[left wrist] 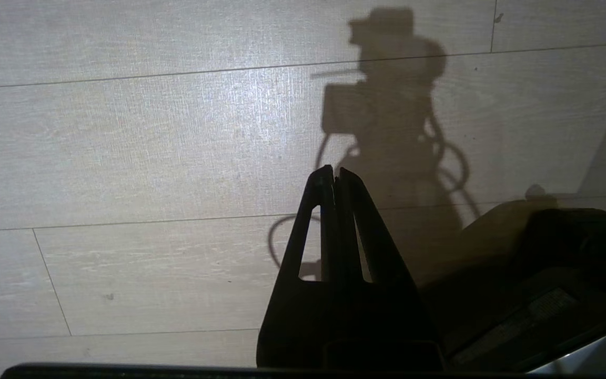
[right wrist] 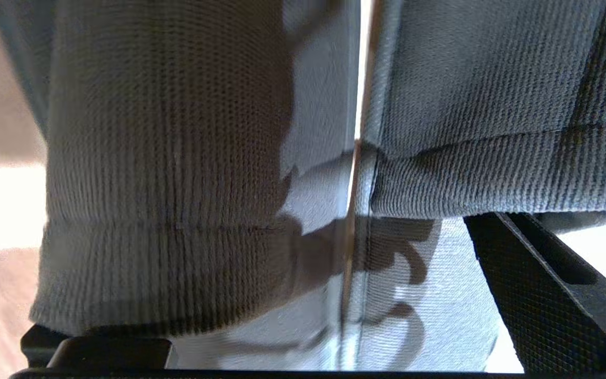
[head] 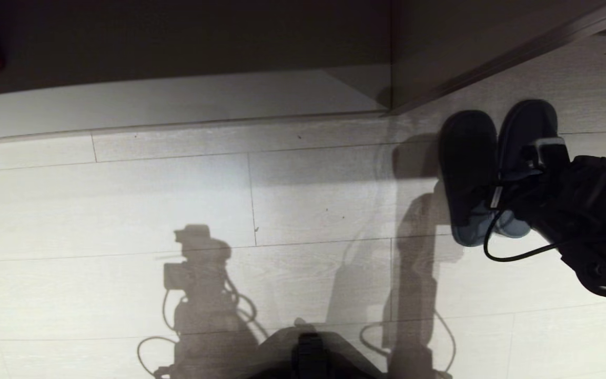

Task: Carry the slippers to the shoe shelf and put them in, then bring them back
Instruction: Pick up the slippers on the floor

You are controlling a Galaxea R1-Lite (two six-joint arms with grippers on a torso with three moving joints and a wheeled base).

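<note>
Right hand [head: 532, 168] released over ribbed-fabric slippers [head: 468, 168] on pale plank floor [head: 177, 210], partly hiding one; left hand [left wrist: 334, 176] clenched, empty.

I see the slippers [head: 484, 173] lying flat on the floor as a pair, side by side and touching along their inner edges, rounded closed toes pointing toward the shoe shelf [head: 229, 100] and open heels toward me. They are dark grey-blue ribbed fabric with paler blue insoles showing at the heel ends. They sit outside the shelf, just off its right end, near the vertical divider, not in the shallow pale-floored cubby.
</note>
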